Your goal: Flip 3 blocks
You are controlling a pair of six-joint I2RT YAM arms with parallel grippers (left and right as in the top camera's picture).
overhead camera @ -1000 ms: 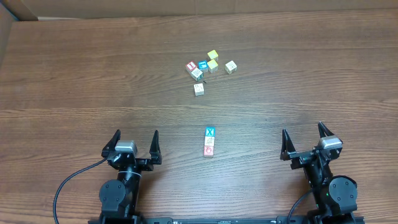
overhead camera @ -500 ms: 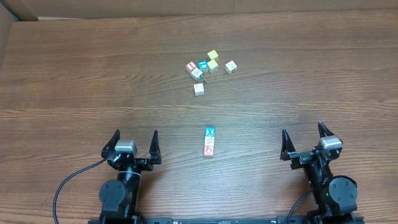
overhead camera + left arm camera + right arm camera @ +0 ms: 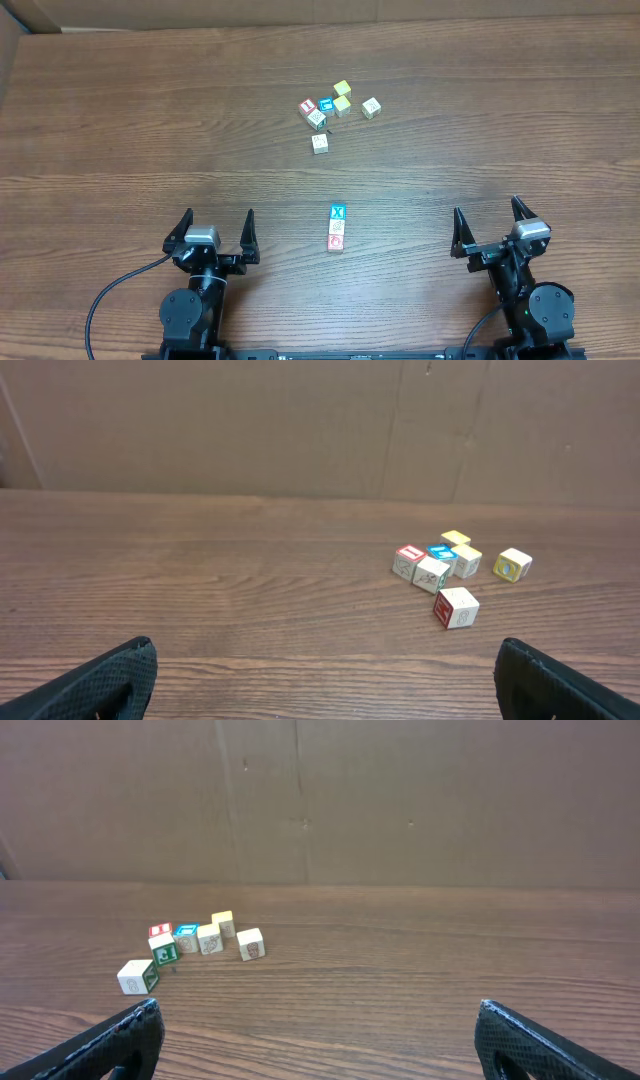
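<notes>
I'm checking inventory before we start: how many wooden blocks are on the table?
10. A row of three blocks lies at front centre, with the X block at its far end. A loose group of seven blocks sits farther back. None seems hidden.

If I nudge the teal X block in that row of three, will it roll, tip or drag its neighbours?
Probably stiff and light: the teal X block looks like a small wooden cube. Flat faces, so it should slide or tip, not roll. It appears to touch the middle block, so a push along the row would likely shove that one too.
</notes>
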